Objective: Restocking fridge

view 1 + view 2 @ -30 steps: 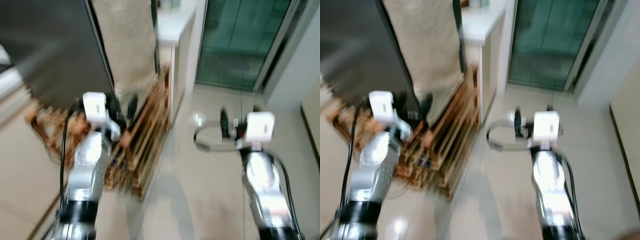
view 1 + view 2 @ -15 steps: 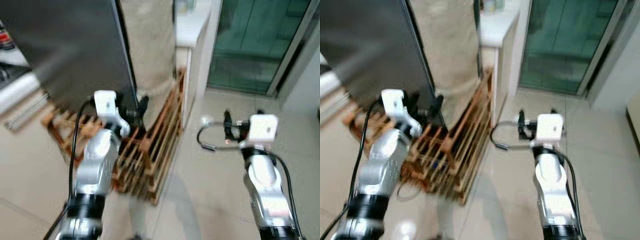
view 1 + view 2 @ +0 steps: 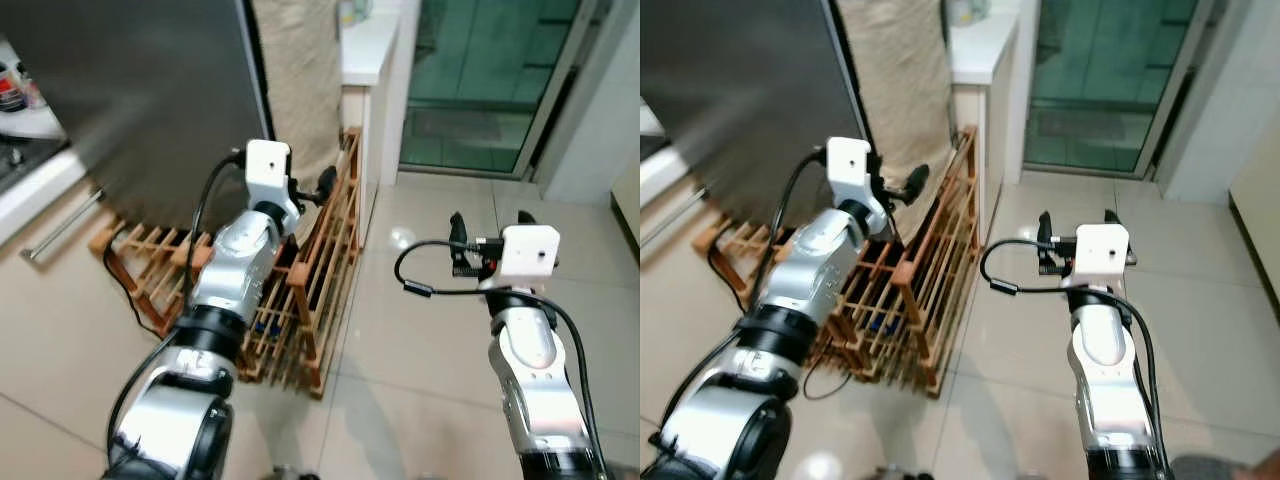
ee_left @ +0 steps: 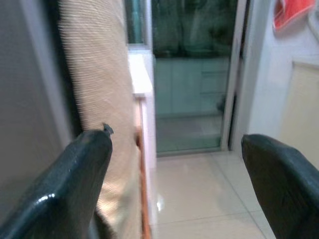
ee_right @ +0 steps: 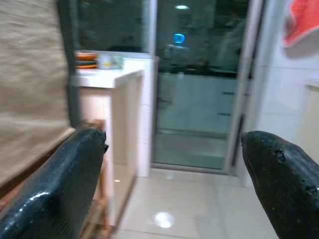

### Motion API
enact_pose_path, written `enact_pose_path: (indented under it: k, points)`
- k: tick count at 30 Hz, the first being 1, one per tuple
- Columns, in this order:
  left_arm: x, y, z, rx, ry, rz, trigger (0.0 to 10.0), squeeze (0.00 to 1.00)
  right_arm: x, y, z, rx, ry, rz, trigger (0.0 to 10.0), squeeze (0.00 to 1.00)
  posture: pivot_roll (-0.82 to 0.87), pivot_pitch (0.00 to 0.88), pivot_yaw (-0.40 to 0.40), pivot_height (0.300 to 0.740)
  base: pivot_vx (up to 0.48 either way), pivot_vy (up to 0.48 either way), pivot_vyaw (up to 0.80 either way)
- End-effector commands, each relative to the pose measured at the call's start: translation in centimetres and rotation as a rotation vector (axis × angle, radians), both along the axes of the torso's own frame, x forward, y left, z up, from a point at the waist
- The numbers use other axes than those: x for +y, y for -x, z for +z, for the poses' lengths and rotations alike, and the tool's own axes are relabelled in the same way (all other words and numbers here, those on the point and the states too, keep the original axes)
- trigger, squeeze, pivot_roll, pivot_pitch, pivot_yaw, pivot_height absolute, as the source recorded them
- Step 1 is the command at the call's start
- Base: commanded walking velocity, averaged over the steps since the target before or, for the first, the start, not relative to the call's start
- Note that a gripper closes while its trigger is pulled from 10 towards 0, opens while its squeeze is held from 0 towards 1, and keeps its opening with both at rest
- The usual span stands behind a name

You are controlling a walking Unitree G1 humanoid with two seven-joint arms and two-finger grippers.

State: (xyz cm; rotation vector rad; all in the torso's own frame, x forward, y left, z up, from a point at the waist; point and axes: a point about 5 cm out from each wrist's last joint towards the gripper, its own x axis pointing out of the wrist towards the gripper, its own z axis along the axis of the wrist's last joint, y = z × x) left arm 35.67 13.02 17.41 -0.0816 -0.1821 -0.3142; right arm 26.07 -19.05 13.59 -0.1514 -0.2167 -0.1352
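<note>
Clearly, head views: left gripper (image 3: 322,186) raised by the tall dark-grey fridge (image 3: 140,90), above the slatted wooden rack (image 3: 300,290).
Left wrist: fingers (image 4: 75,189) spread, empty.
Right wrist: right gripper (image 3: 487,222) spread, empty.
Progress: restocking seemingly unstarted; nothing carried.

A glossy beige tiled floor (image 3: 420,330) was seen, with a wooden slatted rack (image 3: 300,290) standing on it beside a white cabinet (image 3: 372,60). A woven beige cloth (image 3: 295,70) was hung behind, and green-tinted glass doors (image 3: 480,80) were set beyond.
</note>
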Motion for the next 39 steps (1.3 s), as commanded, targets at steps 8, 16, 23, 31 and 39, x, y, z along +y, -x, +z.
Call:
enact_pose_path:
  k: [8,16,23,31,39]
  points:
    - [3.5,7.1,-1.0,0.022,0.107,0.224,10.0,0.0,-2.8,5.0,1.3,-0.078,-0.111,-0.163,10.0,0.0,-0.1,0.0,0.098,0.732,0.0,0.0,0.0]
    - [1.9,6.8,2.2,-0.061,0.163,0.083,10.0,0.0,-1.0,3.0,2.7,-0.119,-0.019,-0.058,10.0,0.0,-0.07,0.0,0.101,0.732,0.313,0.0,0.0]
    - [1.2,6.2,2.9,-0.06,0.156,0.052,10.0,0.0,-1.0,1.3,2.9,-0.108,-0.007,-0.052,10.0,0.0,-0.07,0.0,0.103,0.732,0.465,0.0,0.0]
    - [0.8,6.0,3.0,-0.061,0.138,0.035,10.0,0.0,-0.7,0.8,2.6,-0.099,-0.004,-0.041,10.0,0.0,-0.07,0.0,0.1,0.732,0.465,0.0,0.0]
    - [0.5,4.9,3.3,-0.059,0.095,0.001,10.0,0.0,-0.7,0.5,2.5,-0.091,0.008,-0.028,10.0,0.0,-0.07,0.0,0.089,0.732,0.059,0.0,0.0]
